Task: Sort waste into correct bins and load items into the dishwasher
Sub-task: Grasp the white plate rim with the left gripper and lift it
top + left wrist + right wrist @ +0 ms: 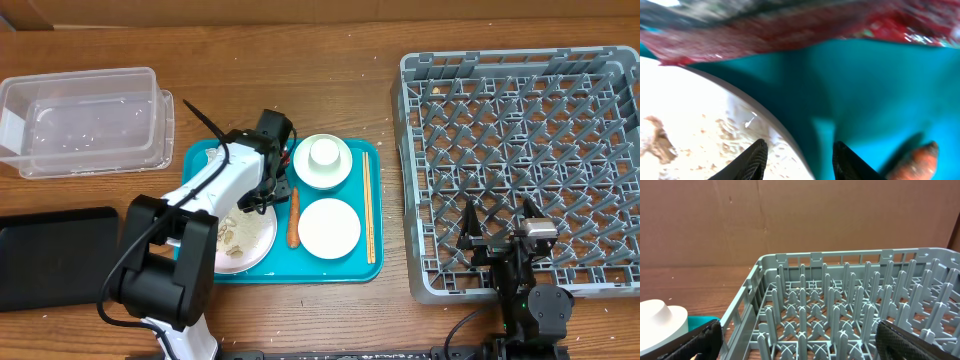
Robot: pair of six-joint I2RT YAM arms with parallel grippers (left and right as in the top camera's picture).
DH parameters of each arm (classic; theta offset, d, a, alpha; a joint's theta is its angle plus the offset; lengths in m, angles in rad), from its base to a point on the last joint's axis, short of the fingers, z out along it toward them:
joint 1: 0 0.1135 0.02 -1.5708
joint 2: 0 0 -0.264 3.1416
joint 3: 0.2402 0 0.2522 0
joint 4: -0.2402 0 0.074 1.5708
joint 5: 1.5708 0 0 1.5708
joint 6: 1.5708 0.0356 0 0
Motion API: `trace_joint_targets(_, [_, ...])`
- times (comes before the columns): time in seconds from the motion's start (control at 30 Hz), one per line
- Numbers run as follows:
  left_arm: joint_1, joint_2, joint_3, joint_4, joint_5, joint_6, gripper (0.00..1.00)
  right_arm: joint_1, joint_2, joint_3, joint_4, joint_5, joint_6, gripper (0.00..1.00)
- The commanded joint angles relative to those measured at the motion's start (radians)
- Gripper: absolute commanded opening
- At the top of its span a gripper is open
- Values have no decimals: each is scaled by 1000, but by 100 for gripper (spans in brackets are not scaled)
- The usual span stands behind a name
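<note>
My left gripper (pixel 266 192) (pixel 799 155) is closing, low over the teal serving tray (pixel 200 160), its fingers straddling the rim of the large white plate (pixel 255 240) (pixel 690 110). Beige food scraps (pixel 232 240) (pixel 660 140) lie on that plate. The orange carrot (pixel 293 218) (pixel 917 160) lies just right of the fingers. The red wrapper (pixel 790 30) fills the top of the left wrist view. A white cup in a bowl (pixel 323 160), a smaller plate (pixel 329 228) and chopsticks (pixel 367 205) share the tray. My right gripper (pixel 497 225) (pixel 800 345) is open and empty over the grey dish rack's (pixel 520 130) (pixel 840 305) front edge.
The clear plastic tub (pixel 155 110) stands at the far left. The flat black tray (pixel 55 255) lies at the near left. My left arm covers the tray's upper left part, and I cannot make out the napkin there. The white cup shows at the right wrist view's left edge (pixel 660 322).
</note>
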Motion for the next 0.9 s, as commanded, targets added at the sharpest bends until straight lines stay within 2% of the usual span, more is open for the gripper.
trace_joint_targets(0.0, [-25, 13, 14, 3, -32, -19, 45, -5, -10, -10, 8, 6, -3, 100])
trace_joint_targets(0.17, [-25, 13, 14, -1, -31, -33, 37, -5, -10, -10, 8, 6, -3, 100])
trace_joint_targets(0.47, [-25, 16, 14, -26, -19, -66, 33, -5, -10, -10, 8, 6, -3, 100])
trace_joint_targets(0.63, [-25, 16, 14, -26, -19, -66, 23, -5, -10, -10, 8, 6, -3, 100])
trace_joint_targets(0.77, [-25, 16, 13, -26, -20, -74, 21, -5, -10, -10, 8, 6, -3, 100])
trace_joint_targets(0.87, [-25, 16, 13, -26, -19, -74, 17, -5, -10, -10, 8, 6, -3, 100])
